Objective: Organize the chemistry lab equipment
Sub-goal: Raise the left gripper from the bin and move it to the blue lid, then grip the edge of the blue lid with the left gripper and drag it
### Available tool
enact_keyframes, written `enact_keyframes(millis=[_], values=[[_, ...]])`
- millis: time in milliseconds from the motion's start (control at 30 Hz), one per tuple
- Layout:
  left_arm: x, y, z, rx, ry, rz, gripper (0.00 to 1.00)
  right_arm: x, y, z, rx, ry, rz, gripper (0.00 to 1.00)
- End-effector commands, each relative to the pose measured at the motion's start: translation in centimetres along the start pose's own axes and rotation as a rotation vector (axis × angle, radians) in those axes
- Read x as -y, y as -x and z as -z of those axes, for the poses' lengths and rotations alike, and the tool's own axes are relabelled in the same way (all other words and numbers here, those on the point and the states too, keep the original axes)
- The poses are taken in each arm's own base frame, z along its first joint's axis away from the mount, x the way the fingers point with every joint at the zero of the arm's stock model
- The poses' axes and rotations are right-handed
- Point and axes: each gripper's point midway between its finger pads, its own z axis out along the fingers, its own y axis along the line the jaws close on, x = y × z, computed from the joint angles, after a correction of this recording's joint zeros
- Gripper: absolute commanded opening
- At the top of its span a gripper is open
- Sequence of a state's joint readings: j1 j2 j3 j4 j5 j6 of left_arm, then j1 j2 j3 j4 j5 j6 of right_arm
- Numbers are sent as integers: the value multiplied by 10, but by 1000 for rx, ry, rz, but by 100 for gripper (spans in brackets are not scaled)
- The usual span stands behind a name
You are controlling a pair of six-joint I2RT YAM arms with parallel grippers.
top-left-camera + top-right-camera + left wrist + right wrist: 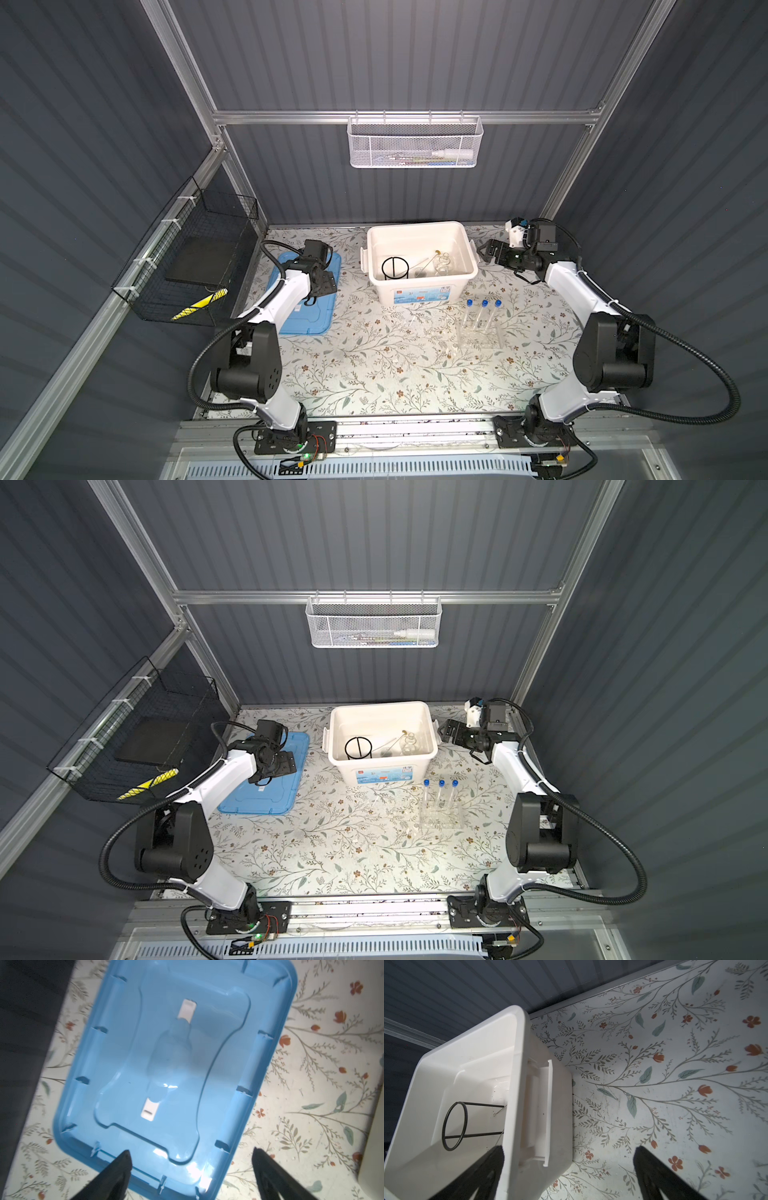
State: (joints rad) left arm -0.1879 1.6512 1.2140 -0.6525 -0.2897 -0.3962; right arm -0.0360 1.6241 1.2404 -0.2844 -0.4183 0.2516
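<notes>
Glassware and stands on a flowered tabletop (374, 374). Centre of both top views: open white bin (419, 291), with black ring tripod (394, 269) at its left end, thin rod (420, 263) slanting across the middle, small clear flask (444, 261) and beaker (419, 273) toward its right end. Below and right of the bin, near it but not touching: three blue-capped test tubes (484, 309) upright in a clear rack (480, 338). Left of the bin: blue lid (311, 322) flat on the tabletop, ribbed face up, with left gripper (191, 1152) above it, jaws spread wide and clamped on nothing. Right gripper (569, 1149) just beside the bin's right end, near the latch handle (548, 1111), jaws likewise spread and empty, one finger over the rim in the wrist view. Upper middle of frame: white mesh basket (415, 143) hung on the back rail, white squeeze bottle (453, 154) lying inside. Left edge of frame: black wire basket (187, 257) fixed to the side rail, dark flat slab (203, 262) inside.
</notes>
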Motion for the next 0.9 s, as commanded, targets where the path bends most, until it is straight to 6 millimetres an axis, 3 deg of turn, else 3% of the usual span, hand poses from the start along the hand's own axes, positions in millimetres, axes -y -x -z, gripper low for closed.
enact_keyframes(millis=[0,200,500,667,867], values=[[24,-24,-21,-122,-116,-35,86,1,2,6,13,-2,-8,99],[49,-40,-40,-208,-230,-42,76,3,0,6,9,-6,-16,99],[77,-58,-50,-286,-365,-35,62,5,-5,3,-7,-2,-38,99],[94,-65,-52,-310,-419,-42,61,3,-6,3,-11,5,-44,99],[128,-55,-41,-292,-599,16,59,5,-8,2,-17,2,-53,99]])
